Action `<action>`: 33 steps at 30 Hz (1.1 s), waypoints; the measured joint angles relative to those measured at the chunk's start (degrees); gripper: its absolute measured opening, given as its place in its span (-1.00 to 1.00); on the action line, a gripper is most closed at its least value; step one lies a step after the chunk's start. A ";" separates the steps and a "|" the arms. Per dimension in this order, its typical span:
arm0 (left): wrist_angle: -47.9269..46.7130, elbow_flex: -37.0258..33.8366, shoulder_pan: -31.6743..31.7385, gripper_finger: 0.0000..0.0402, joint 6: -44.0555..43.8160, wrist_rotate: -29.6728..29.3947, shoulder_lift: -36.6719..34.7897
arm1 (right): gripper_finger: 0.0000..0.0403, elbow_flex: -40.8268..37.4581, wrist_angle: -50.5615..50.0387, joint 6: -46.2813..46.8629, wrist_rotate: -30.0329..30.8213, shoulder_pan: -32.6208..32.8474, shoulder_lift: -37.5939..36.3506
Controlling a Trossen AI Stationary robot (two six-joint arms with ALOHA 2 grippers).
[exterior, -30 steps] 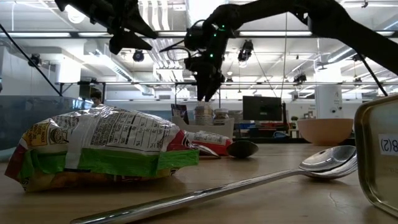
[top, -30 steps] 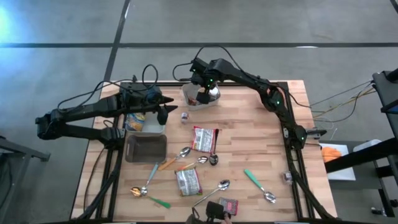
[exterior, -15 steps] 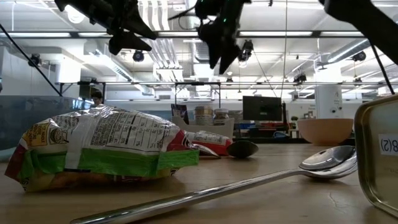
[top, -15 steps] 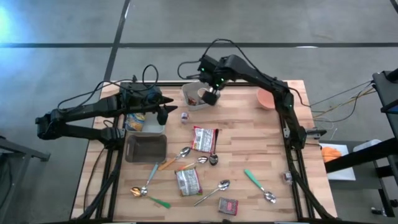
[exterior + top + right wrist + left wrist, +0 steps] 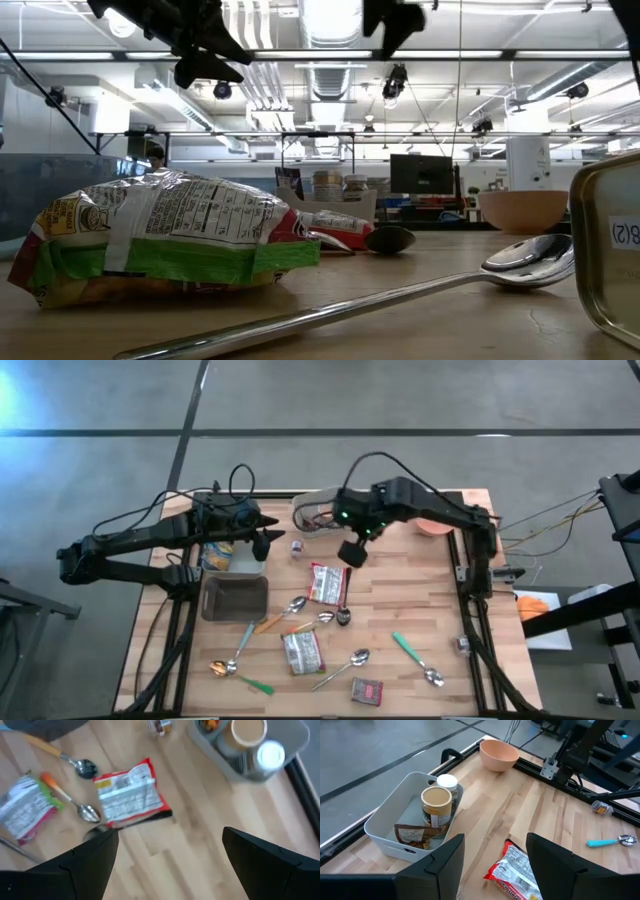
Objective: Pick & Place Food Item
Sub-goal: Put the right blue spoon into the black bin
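A red snack packet (image 5: 329,582) (image 5: 131,795) lies flat on the wooden table, near its middle. My right gripper (image 5: 352,552) (image 5: 170,860) hangs open high above the packet's far right corner, touching nothing. At the far edge stands a white bin (image 5: 312,520) (image 5: 395,820) holding a jar (image 5: 436,805), a white-capped bottle and a brown packet. A green-striped packet (image 5: 302,652) (image 5: 170,240) lies nearer the front. My left gripper (image 5: 268,541) (image 5: 495,860) hovers open left of the bin, with nothing between its fingers.
A pink bowl (image 5: 432,520) sits at the far right. A dark tray (image 5: 235,598) and a yellow-and-blue packet (image 5: 218,555) lie under the left arm. Several spoons (image 5: 345,665) and a flat tin (image 5: 367,691) are scattered over the near half.
My right gripper has risen out of the white bin and swung toward the near edge and a little right, ending above the red packet. It has rolled about its own axis and stayed open. The things on the table lie as before.
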 joint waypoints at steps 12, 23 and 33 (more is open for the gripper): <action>-0.11 0.00 -0.01 0.09 0.02 0.00 0.00 | 0.77 -29.13 0.66 24.02 3.86 13.93 -15.35; -0.13 0.00 -0.01 0.09 0.01 0.00 0.00 | 0.77 -48.77 10.12 41.08 0.96 29.89 -19.62; -0.13 0.00 -0.02 0.09 0.02 0.00 0.00 | 0.77 -58.43 20.17 50.82 -6.65 36.45 -19.44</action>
